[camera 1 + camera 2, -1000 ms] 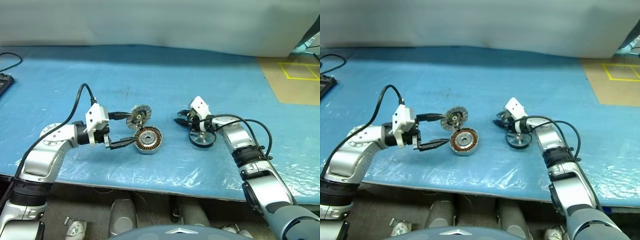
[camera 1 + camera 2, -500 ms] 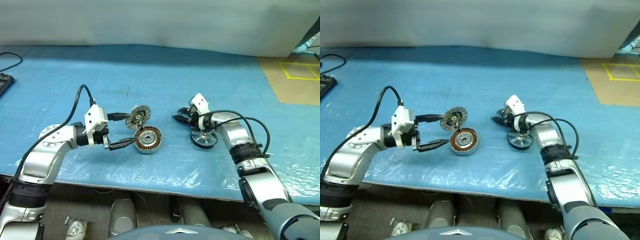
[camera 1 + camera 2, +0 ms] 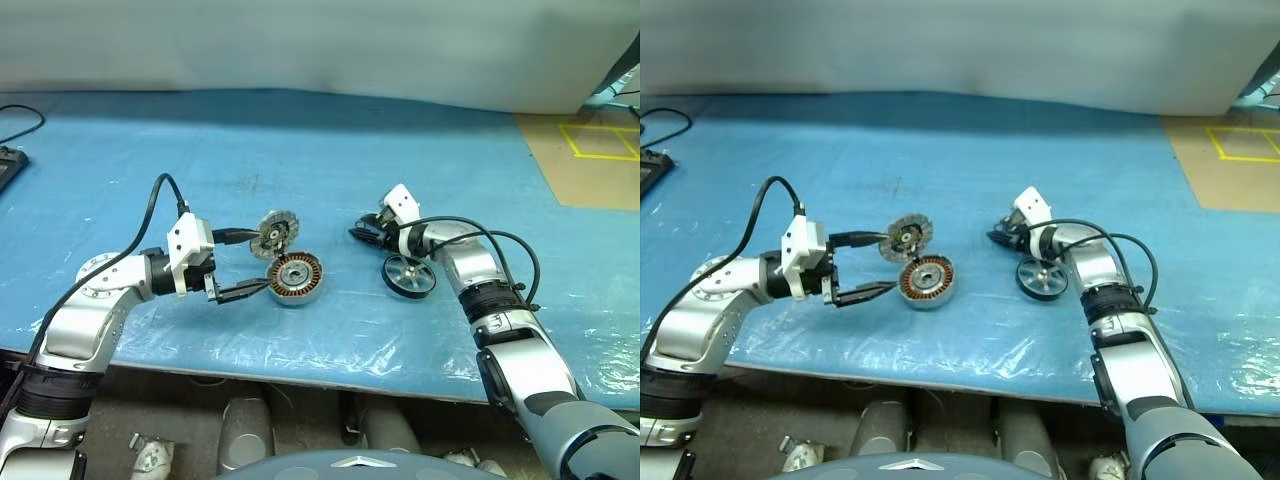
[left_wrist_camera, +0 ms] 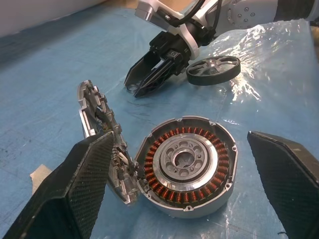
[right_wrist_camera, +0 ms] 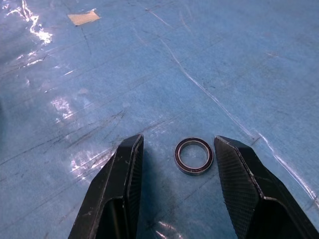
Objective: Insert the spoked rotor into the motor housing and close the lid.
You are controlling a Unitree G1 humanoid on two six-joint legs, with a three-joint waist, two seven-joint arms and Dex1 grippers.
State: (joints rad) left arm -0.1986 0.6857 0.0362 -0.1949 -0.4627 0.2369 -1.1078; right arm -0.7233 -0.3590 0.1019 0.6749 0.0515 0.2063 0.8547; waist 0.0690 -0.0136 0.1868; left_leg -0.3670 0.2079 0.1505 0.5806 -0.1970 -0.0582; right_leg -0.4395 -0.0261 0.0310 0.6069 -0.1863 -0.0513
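1 spoked rotor [image 3: 408, 275]: black rim, silver spokes.

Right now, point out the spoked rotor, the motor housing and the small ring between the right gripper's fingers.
spoked rotor [image 3: 409, 276], left eye view, on its silver hub.
motor housing [image 4: 185, 163], left wrist view, on its silver hub.
small ring [image 5: 193, 156], right wrist view, on its dark rim.

a blue sheet [image 3: 300, 150] is spread over the table. a small thin ring [image 5: 193, 156] is laid flat on it. a bit of tan tape [image 5: 83, 17] is stuck to the sheet, well apart from the ring. yellow lines [image 3: 598, 142] are marked on a brown patch of the table top.
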